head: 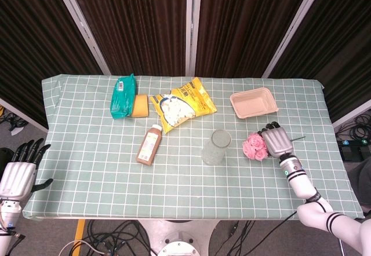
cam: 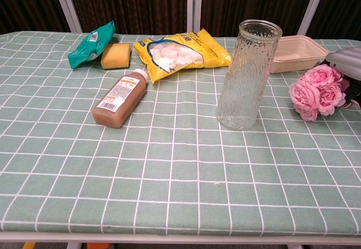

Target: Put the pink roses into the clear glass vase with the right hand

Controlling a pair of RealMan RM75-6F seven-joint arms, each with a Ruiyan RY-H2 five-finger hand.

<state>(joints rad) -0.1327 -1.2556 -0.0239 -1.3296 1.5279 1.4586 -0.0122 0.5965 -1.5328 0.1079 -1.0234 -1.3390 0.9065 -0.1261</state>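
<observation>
The pink roses (head: 254, 146) lie right of the clear glass vase (head: 216, 147), which stands upright near the table's middle. My right hand (head: 277, 143) covers their stem end with its fingers curled in, gripping the bunch. In the chest view the roses (cam: 317, 90) sit tilted up at the right, blooms facing the vase (cam: 248, 74), and only an edge of the right hand (cam: 348, 65) shows. My left hand (head: 17, 172) hangs off the table's front left corner, fingers apart, holding nothing.
A brown bottle (head: 149, 145) lies left of the vase. Behind it are a yellow snack bag (head: 182, 103), an orange sponge (head: 139, 106) and a green packet (head: 123, 96). A pink tray (head: 253, 103) sits behind the roses.
</observation>
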